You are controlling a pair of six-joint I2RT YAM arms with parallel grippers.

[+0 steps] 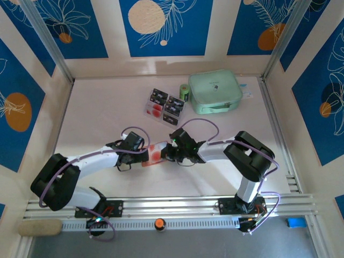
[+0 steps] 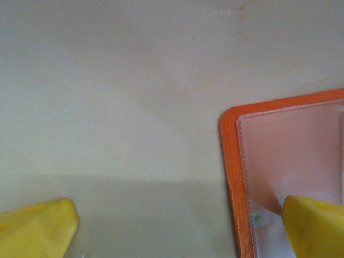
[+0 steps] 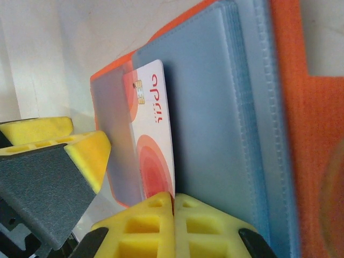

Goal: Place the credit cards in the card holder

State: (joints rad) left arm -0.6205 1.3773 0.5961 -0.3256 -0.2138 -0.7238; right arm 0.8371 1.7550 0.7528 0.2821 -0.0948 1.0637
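My right pincer (image 3: 173, 215) clamped a white card (image 3: 153, 134), red-blobbed, its lettering unreadable, partly inside the orange folding holder (image 3: 317, 134); my left pincer (image 2: 177, 221) gaped wide.

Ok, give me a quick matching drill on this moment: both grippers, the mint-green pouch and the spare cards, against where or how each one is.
Things:
1. left gripper
2. right gripper
3. mint-green rectangular zip pouch
4. spare half-black, half-white credit cards

Places or states:
A. grouped at the far middle of the table
B. shut on a white red-blotched credit card at the orange-red folding card holder
C. far right of the table
D. wide open, astride the holder's edge

Pairs: 1-D, 2-B, 3-C, 4-A
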